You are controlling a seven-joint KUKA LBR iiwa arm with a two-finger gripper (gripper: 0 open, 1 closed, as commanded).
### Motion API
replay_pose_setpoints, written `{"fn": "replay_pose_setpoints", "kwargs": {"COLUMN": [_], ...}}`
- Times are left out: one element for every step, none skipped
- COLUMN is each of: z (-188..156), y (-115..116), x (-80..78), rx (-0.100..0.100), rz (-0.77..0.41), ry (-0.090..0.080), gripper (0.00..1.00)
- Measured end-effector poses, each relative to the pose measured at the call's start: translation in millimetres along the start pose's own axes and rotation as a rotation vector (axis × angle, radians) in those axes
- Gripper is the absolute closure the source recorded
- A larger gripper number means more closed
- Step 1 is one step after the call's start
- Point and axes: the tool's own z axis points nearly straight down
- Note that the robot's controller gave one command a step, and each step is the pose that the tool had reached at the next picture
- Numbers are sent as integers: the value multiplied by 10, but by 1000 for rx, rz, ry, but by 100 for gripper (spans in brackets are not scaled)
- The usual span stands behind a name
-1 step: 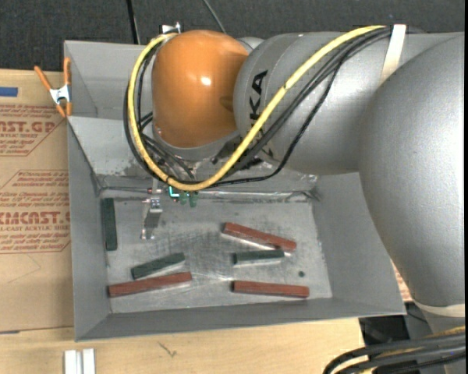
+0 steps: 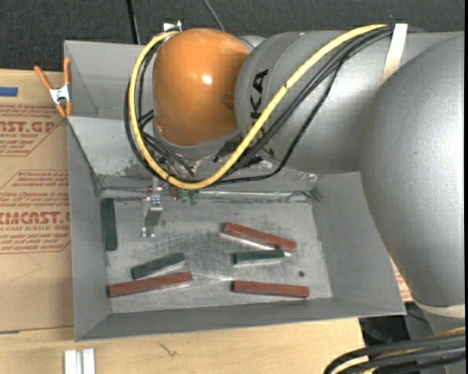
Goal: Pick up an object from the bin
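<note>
Poised low over the back left of the bin (image 2: pixel 347 232) with the gripper (image 2: pixel 150 218); opening impossible to tell.
Nearest by: dark green stick (image 2: pixel 109 224), just toward the view's left, long axis front to back along the left wall; other sticks (image 2: pixel 270 289) lying nearer the front.

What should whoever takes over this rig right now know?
Gripper: low over the back-left floor of the bin, nothing seen held.
Nearest: dark green stick just to its left in the view, by the wall; green stick and red-brown stick nearer the front. Three more sticks lie to the right.
Done: nothing picked yet.
Left: grasp one stick, lift it out.
</note>
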Motion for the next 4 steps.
{"fn": "replay_pose_setpoints", "kwargs": {"z": [504, 1414, 1415, 1406], "y": [-272, -785, -785, -1084], "x": [260, 785, 784, 707], "rx": [0, 0, 0, -10], "rz": [-120, -37, -37, -196], "ry": [-2, 8, 8, -4], "gripper": [0, 100, 100, 100]}}
